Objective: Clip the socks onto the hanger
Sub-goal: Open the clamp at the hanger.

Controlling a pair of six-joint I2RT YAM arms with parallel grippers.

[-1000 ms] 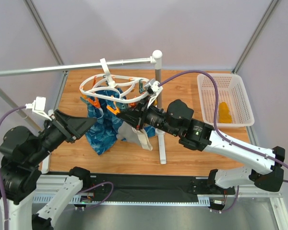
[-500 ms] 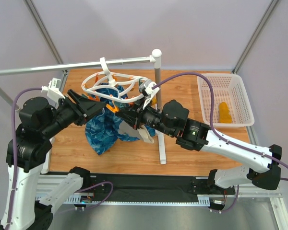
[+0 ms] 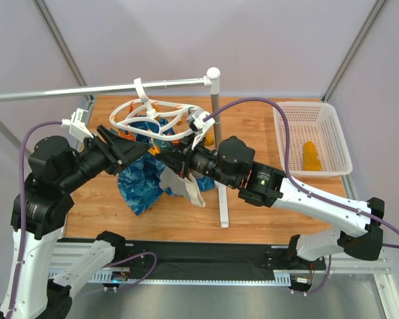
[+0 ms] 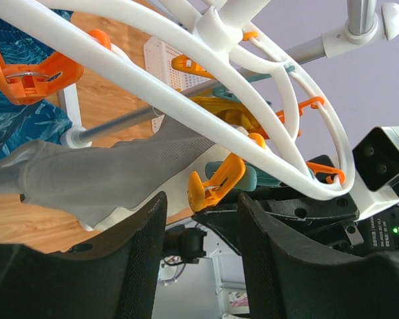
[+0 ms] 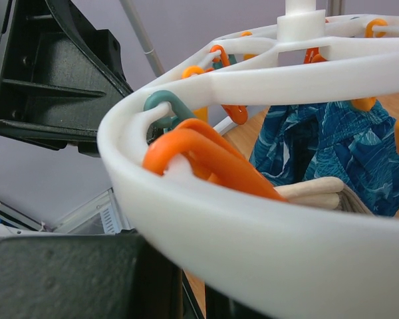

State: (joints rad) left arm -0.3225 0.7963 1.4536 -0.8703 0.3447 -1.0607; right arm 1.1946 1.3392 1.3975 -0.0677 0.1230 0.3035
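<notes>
The white hanger [image 3: 128,107] with orange clips hangs from the rail. My left gripper [image 3: 134,150] is open under its near left side. In the left wrist view the gripper [image 4: 201,211] has an orange clip [image 4: 216,186] just above its spread fingertips, untouched. My right gripper [image 3: 175,160] is shut just below the hanger's near rim; the thick white ring [image 5: 253,232] passes above its fingers [image 5: 73,279]. One mustard sock [image 3: 310,157] lies in the basket. A mustard piece [image 4: 226,110] shows behind the ring; I cannot tell whether it is the other sock.
A white basket [image 3: 278,136] stands at the right. A blue patterned cloth [image 3: 138,187] and a grey-beige garment [image 3: 189,190] hang from the hanger. The grey rail [image 3: 86,92] runs left from a white-capped post [image 3: 219,173].
My left arm has swung forward and right, bringing its gripper under the hanger. My right arm has pushed a little left, and the hanger has shifted left with it.
</notes>
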